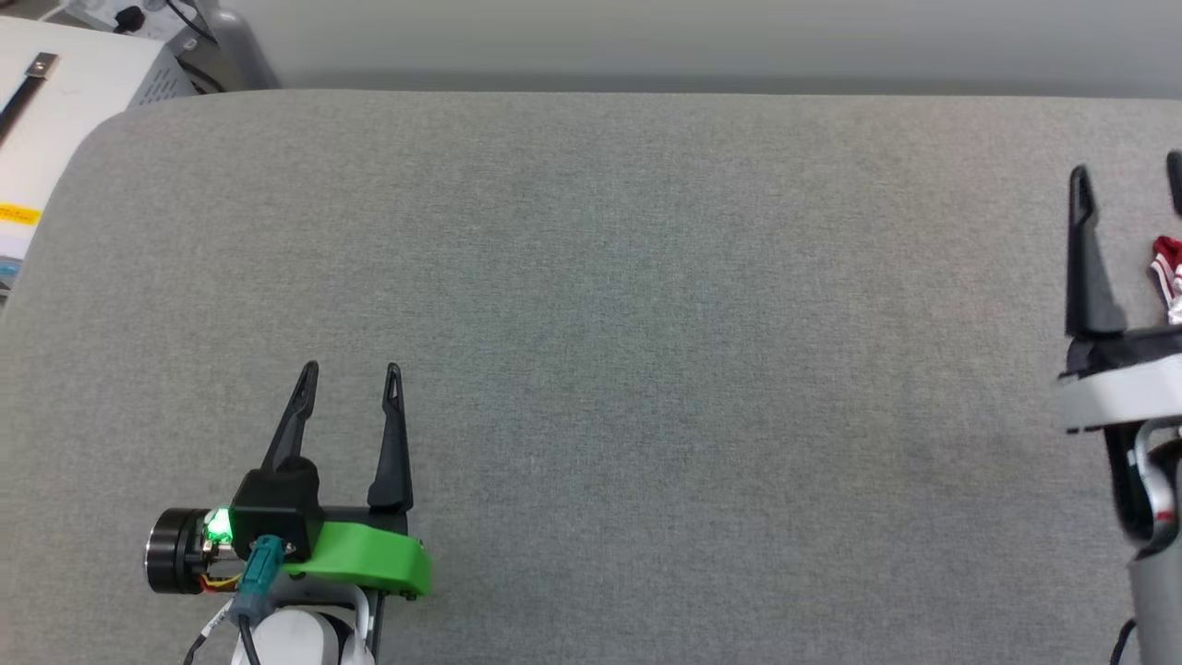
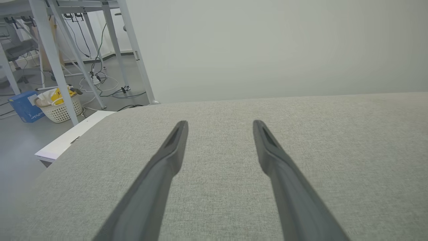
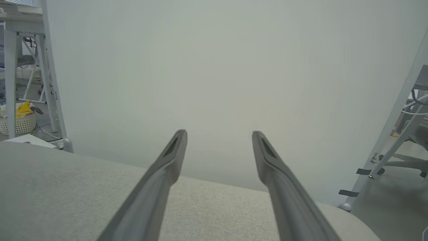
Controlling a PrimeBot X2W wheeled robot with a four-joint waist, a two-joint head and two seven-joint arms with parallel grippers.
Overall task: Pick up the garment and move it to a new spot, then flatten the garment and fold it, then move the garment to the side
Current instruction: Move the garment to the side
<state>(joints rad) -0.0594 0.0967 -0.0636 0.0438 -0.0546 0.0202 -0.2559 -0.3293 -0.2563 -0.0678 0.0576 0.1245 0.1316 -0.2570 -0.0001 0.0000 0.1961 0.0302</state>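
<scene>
**Placement.** The red soft-fabric T-shirt with red-and-white stripe trim [image 1: 1167, 275] is lying at the extreme right of the grey fabric-covered tabletop [image 1: 591, 277]. Only a small bunched scrap of it is showing, as the edge of the head view is cutting off the rest. Whether it is folded or crumpled cannot be told.

The right gripper [image 1: 1127, 166] is standing over that spot. Its two dark fingers are spread wide apart and are pointing toward the far edge and the pale wall [image 3: 214, 67]. In the head view the scrap is appearing between them, low toward the palm. The right wrist view is showing nothing between the fingers of the right gripper [image 3: 219, 132], so they are gripping nothing. Whether any part of the gripper is touching the cloth cannot be told.

The left gripper [image 1: 351, 368] is waiting at the near left, well apart from the T-shirt. Its fingers are likewise parted and are holding nothing above the grey cloth surface [image 2: 219, 123].

**Judgement.** This arrangement is fitting two stages. The right arm may be positioning itself to take up the T-shirt, or it may be letting go after setting it off to the side. The pictures are not settling which.

**Count.**
- T-shirts: one, seen in part.
- Grippers: two, with two fingers each, so four fingers, all open.
- Tabletops: one.
- On the floor off the far left: one white woven basket [image 2: 60, 108] and one blue box [image 2: 25, 106].
</scene>
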